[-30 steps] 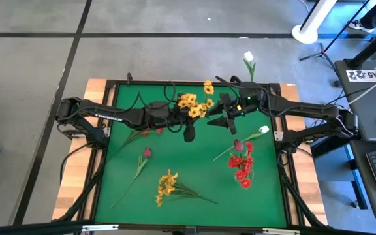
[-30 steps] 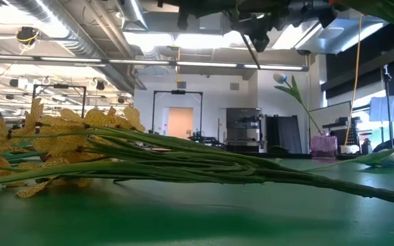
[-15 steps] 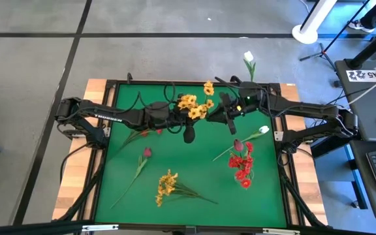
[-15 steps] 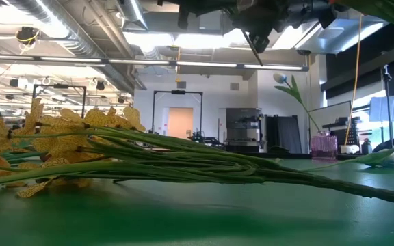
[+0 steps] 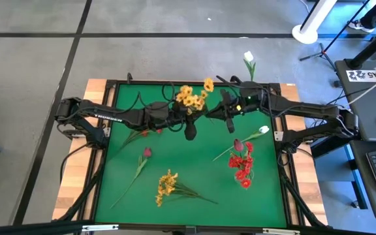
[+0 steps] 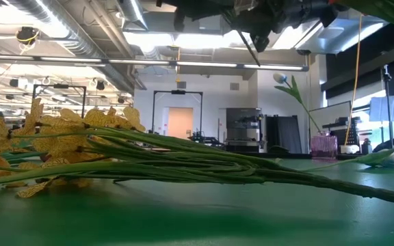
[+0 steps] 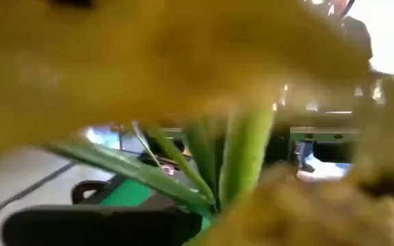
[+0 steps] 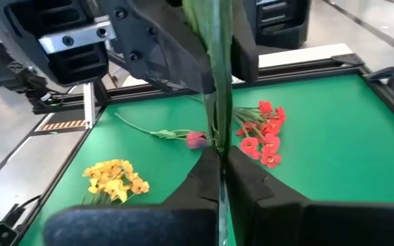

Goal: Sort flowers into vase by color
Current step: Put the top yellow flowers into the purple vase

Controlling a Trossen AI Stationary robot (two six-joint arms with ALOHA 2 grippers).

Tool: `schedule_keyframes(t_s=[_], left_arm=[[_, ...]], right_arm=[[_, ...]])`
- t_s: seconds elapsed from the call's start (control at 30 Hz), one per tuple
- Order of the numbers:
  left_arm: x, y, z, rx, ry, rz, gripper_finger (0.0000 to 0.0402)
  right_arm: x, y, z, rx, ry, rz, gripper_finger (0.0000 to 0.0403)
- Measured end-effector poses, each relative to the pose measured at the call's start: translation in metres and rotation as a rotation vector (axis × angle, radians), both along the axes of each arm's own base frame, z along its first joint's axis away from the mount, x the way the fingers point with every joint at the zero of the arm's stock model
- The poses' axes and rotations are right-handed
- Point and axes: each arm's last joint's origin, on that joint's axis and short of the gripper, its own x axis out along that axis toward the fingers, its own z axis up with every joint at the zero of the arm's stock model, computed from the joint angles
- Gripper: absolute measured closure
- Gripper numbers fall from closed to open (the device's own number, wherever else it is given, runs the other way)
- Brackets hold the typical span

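Yellow spray [image 5: 189,98] stem sits pinched between the right tool [image 8: 221,171] fingers.

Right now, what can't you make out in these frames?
- Left claw: open or shut not visible. High view too small; left wrist view filled by blurred yellow blooms.
- Vases: no view but the low one shows one plainly.
- Held yellow spray: its stem ends hidden behind the right claw in the right wrist view.
- Low view: the lying yellow spray close to the lens blocks most of the green mat; arms cut off by the top edge.
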Motion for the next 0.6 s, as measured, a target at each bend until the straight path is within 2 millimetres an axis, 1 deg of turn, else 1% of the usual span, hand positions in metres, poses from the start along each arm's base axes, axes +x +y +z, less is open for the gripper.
schedule_keyframes(t_s=[0.1,0.23,0.37,0.5,0.6], left_arm=[[-0.004,-0.006,0.006,0.045,0.002,-0.004,0.0297],[-0.011,-0.014,0.017,0.050,-0.030,-0.027,0.0252],[-0.017,-0.021,0.021,0.058,-0.016,-0.011,0.0205],[-0.021,-0.029,0.018,0.066,0.050,0.047,0.0169],[-0.026,-0.036,0.017,0.081,0.099,0.090,0.0163]], right_arm=[[-0.003,0.000,0.003,-0.007,-0.010,-0.018,0.0399],[-0.009,0.001,0.010,-0.026,-0.035,-0.059,0.0401],[-0.018,0.001,0.021,-0.065,-0.068,-0.151,0.0401],[-0.040,0.003,0.039,-0.146,-0.136,-0.294,0.0402],[-0.064,0.007,0.055,-0.215,-0.186,-0.372,0.0402]])
